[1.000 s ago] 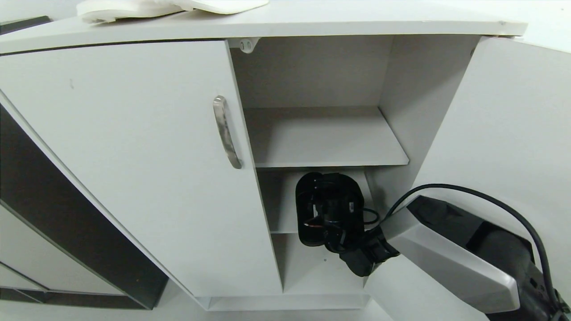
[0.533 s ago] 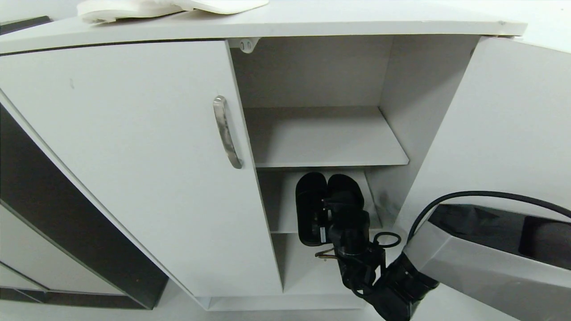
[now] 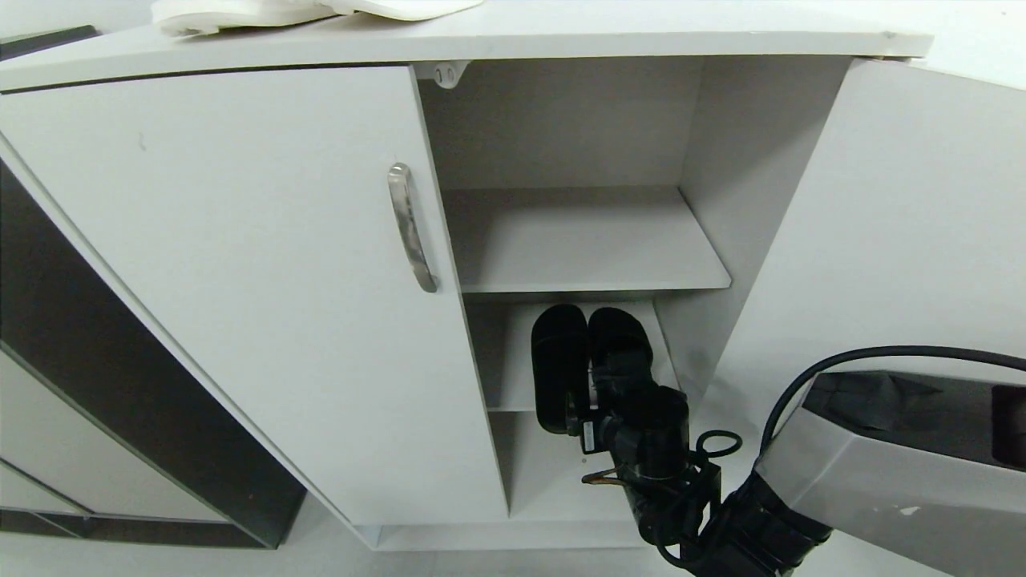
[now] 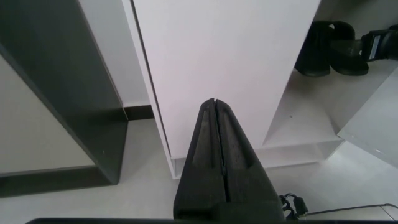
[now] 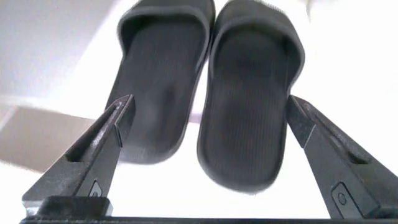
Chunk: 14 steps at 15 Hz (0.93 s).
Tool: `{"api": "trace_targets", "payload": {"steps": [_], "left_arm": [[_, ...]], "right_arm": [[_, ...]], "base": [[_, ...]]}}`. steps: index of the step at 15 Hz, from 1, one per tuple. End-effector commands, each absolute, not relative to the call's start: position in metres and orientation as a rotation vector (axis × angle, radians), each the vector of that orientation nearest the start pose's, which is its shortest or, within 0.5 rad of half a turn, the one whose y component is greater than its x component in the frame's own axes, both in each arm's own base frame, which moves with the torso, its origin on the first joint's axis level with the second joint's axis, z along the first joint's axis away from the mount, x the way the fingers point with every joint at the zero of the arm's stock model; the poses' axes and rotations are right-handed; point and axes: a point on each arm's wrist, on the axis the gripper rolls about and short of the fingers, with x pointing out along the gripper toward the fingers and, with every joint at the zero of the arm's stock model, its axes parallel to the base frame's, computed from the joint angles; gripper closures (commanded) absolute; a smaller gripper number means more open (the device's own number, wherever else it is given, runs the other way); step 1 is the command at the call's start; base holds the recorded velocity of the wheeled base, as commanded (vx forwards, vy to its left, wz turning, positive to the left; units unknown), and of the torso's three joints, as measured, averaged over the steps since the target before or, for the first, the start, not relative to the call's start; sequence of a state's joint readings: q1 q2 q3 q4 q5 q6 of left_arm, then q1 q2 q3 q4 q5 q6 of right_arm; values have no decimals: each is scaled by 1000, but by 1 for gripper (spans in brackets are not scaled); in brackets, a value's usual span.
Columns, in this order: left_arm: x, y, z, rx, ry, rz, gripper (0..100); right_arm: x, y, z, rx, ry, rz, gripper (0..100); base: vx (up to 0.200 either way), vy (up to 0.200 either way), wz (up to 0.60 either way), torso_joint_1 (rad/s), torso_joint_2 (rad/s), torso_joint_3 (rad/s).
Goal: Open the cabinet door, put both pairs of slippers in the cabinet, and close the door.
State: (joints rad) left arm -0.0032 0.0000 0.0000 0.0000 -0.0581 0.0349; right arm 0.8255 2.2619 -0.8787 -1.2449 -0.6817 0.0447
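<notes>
A: What's moved vs a sec ago?
B: Right tool (image 5: 210, 106) has backed out of the cabinet (image 3: 721, 120) toward its front. It was in over the slippers (image 3: 559, 353) then; now they lie free. Camera nudged too, so the whole pic sits slightly diff.
A: Tool state?
B: Spread wide, holding nothing. Its fingers (image 5: 106, 134) flank the heel ends of the pair, no contact.
A: Slippers where?
B: Black pair, side by side, toes to the back, on the mid shelf (image 3: 513, 365), heels at the front edge.
A: Other arm?
B: Left tool (image 4: 214, 124) pressed together, nothing between, hanging in front of the left door (image 3: 240, 280), above the floor (image 4: 140, 146).
A: Doors?
B: Left door closed, metal handle (image 3: 410, 228) near its inner edge. Right door (image 3: 882, 240) swung open. Upper shelf (image 3: 577, 240) sits above the pair.
A: Any writing?
B: Small white tag (image 3: 587, 435) on the right tool; print too small to read.
</notes>
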Motion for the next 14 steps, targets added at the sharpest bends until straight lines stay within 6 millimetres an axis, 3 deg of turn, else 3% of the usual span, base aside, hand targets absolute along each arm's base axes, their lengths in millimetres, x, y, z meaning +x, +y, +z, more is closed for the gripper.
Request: {"api": "trace_targets", "payload": {"steps": [1,6,14], "left_arm": [[-23,-1,76,35,0,-61,100],[-23,-1,76,35,0,-61,100],[-23,-1,76,34,1,-55,100]], "right_arm": [[277,281,59,-52,106,145,0],[273,281,56,-63,118,152,0],[271,281,54,-67,123,156,0]], "base": [[-200,0,0,2,2,2],[-200,0,0,2,4,0],[0,0,0,0,0,0]]}}
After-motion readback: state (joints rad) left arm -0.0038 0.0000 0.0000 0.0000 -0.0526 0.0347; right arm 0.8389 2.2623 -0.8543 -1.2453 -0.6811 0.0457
